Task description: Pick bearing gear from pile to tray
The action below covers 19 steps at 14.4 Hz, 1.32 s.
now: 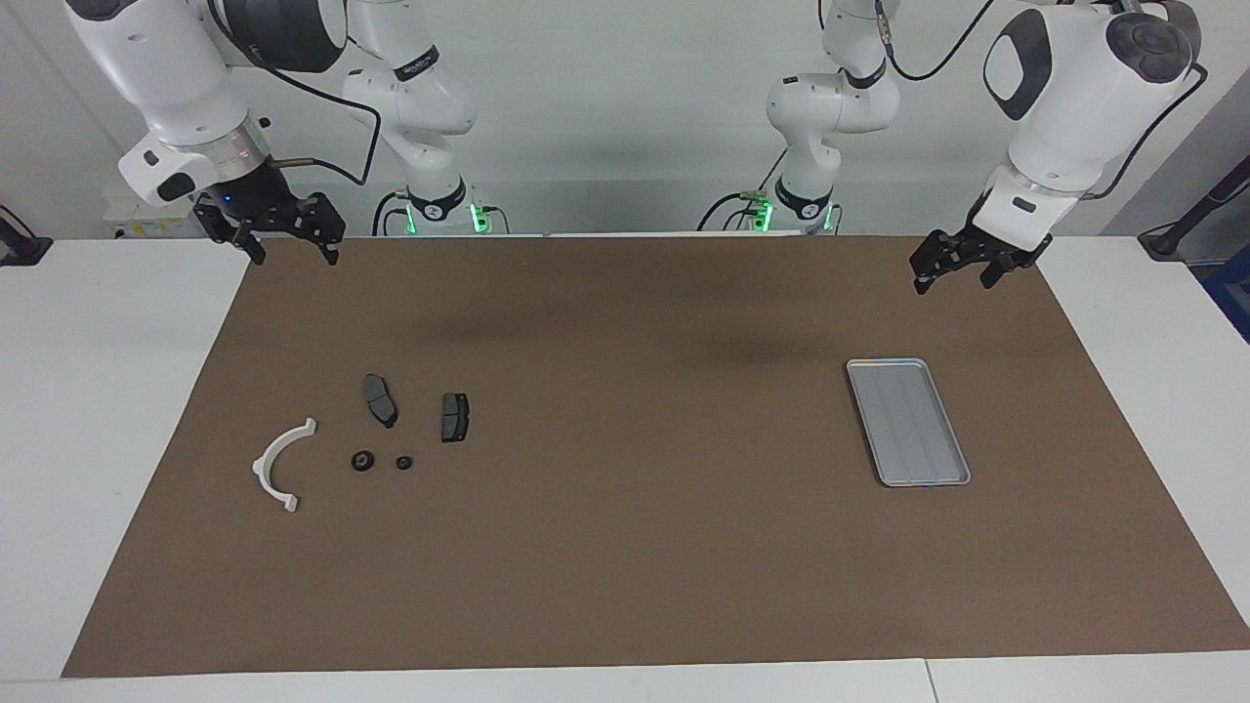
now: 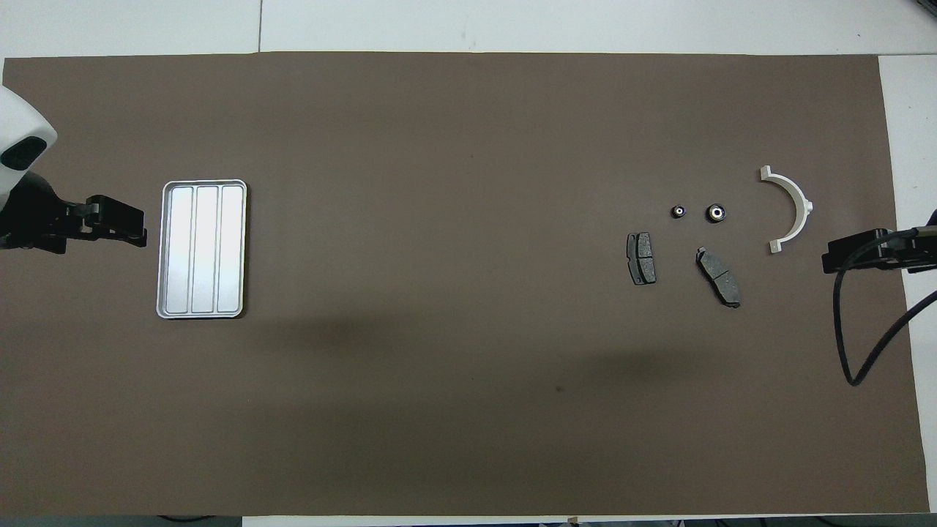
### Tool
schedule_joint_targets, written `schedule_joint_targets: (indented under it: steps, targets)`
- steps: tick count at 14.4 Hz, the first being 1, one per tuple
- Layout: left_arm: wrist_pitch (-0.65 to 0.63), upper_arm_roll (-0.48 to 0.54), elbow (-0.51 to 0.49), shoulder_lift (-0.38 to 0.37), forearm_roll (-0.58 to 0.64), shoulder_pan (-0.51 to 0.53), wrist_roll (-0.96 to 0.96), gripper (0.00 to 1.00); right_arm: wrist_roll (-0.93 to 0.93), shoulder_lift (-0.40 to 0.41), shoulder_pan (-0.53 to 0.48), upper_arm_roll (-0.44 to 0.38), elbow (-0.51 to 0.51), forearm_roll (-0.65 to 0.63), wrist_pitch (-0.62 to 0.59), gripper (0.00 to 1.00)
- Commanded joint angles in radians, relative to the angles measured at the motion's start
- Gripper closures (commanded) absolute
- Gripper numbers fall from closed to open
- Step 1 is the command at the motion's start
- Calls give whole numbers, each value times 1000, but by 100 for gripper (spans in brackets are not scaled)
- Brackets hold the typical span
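Bearing gears (image 1: 363, 462), two small black rounds, lay in the pile beside a white bracket (image 1: 278, 465). Tray (image 1: 907, 422) sat empty, well apart. Both end effectors, left (image 1: 955, 273) and right (image 1: 290, 244), hovered with fingers apart; picking probably came next.

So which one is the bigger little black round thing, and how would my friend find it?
Start at the brown mat and go to the right arm's end, where the loose parts lie. Find the white half-ring bracket; the first small black round piece beside it is the one. It is rounder and far smaller than the two flat grey brake pads, and wider than its twin.
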Motion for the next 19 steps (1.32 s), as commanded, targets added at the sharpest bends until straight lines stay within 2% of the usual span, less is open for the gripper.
schedule_joint_targets:
  steps: [1,6,8,16,19]
  targets:
    - [-8,1,3,-6,0,1,1,0,-31,-25,-15,3,-28,3,25,0]
    - [-8,1,3,-6,0,1,1,0,-107,-25,-40,0,-59,3,36,0]
    - [-8,1,3,-6,0,1,1,0,-120,-1,-52,-1,-82,0,139,0]
    - [-8,1,3,-6,0,1,1,0,-117,270,-46,-1,-99,-58,445,4]
    - [-8,1,3,-6,0,1,1,0,-117,343,-43,0,-97,-62,526,4]
